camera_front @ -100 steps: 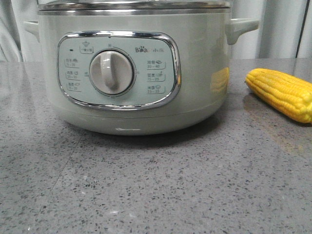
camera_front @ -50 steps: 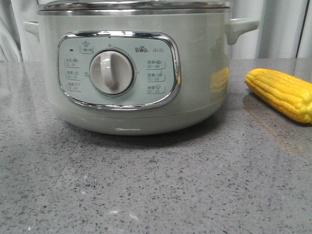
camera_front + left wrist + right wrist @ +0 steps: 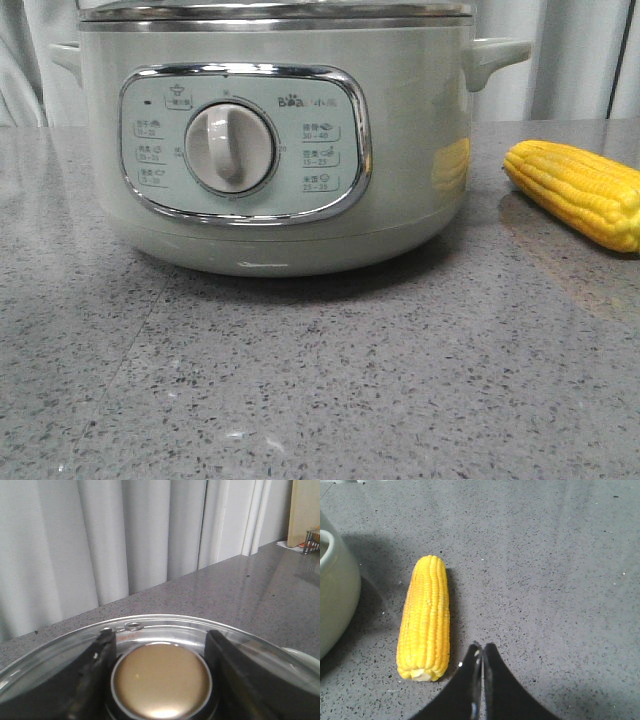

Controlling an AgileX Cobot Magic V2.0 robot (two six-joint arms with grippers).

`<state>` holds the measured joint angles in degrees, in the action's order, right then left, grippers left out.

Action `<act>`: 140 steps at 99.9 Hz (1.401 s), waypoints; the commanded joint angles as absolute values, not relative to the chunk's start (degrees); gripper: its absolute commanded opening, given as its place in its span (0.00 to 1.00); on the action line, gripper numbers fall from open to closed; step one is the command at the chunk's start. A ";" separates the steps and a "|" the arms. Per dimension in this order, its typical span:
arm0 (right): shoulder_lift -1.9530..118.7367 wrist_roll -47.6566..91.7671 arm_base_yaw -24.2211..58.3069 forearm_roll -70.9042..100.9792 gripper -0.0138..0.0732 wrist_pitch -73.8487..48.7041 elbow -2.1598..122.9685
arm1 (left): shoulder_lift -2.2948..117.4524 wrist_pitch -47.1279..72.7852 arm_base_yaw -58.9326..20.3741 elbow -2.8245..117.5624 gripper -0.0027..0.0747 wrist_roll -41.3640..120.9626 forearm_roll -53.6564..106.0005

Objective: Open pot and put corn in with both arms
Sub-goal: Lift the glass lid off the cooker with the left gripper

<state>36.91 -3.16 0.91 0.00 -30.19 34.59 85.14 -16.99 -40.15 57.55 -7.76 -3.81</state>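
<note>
Straddling the lid's gold knob [image 3: 160, 680] with its fingers spread to either side, the left gripper [image 3: 161, 672] sits atop the lidded pot [image 3: 275, 140], while the right gripper [image 3: 481, 652], fingers pressed together, hovers just beside the corn [image 3: 425, 617] lying on the grey table [image 3: 330, 380] right of the pot.

Grey speckled stone table [image 3: 330, 390] bearing the pale-green pot [image 3: 275, 140] at centre-left and the yellow corn [image 3: 580, 190] lying on its side to the right, apart from it.
</note>
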 commanded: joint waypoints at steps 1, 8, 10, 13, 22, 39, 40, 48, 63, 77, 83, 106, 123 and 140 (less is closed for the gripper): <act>37.28 -3.15 0.95 0.00 0.09 -25.86 36.69 | 83.27 -24.09 -40.53 59.57 0.01 -7.60 -3.56; 37.28 -3.15 0.95 0.00 0.09 -25.86 36.69 | 83.27 -24.10 -40.53 60.46 0.01 -7.60 -3.56; 37.28 -3.15 0.95 0.00 0.09 -25.86 36.69 | 83.27 -24.10 -40.53 60.75 0.01 -7.60 -3.56; 37.28 -3.15 0.95 0.00 0.09 -25.86 36.69 | 83.27 -24.10 -40.53 61.12 0.01 -7.60 -3.80; 37.28 -3.15 0.95 0.00 0.09 -25.86 36.69 | 82.86 -24.10 -40.53 63.08 0.01 -7.60 -3.79; 37.28 -3.15 0.95 0.00 0.09 -25.86 36.69 | 81.45 -20.13 -40.53 68.45 0.01 -7.60 -4.16; 37.28 -3.15 0.95 0.00 0.09 -25.86 36.69 | 81.35 -19.76 -40.53 68.66 0.01 -7.60 -4.16; 37.28 -3.15 0.95 0.00 0.09 -25.86 36.69 | 80.05 -17.09 -40.53 70.56 0.01 -7.60 -4.16; 37.28 -3.15 0.95 0.00 0.09 -25.86 36.69 | 76.38 -15.67 -40.11 71.42 0.01 -4.97 -4.41; 37.28 -3.15 0.95 0.00 0.09 -25.86 36.69 | 71.25 -8.37 -37.69 71.42 0.01 -3.93 -4.41; 37.28 -3.15 0.95 0.00 0.09 -25.86 36.69 | 68.70 -4.93 -35.96 71.29 0.01 -3.22 -4.41; 37.28 -3.15 0.95 0.00 0.09 -25.86 36.69 | 59.68 2.57 -25.75 67.75 0.01 -2.95 -4.41; 37.28 -3.15 0.95 0.00 0.09 -25.86 36.69 | 53.30 1.86 -17.45 60.67 0.01 -2.95 -4.41; 37.28 -3.15 0.95 0.00 0.09 -26.23 36.69 | 47.98 -1.90 -12.20 51.28 0.01 -2.95 -4.41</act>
<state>36.91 -3.27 0.91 0.30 -30.04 34.59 51.41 8.17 -14.01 53.19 -3.14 -4.48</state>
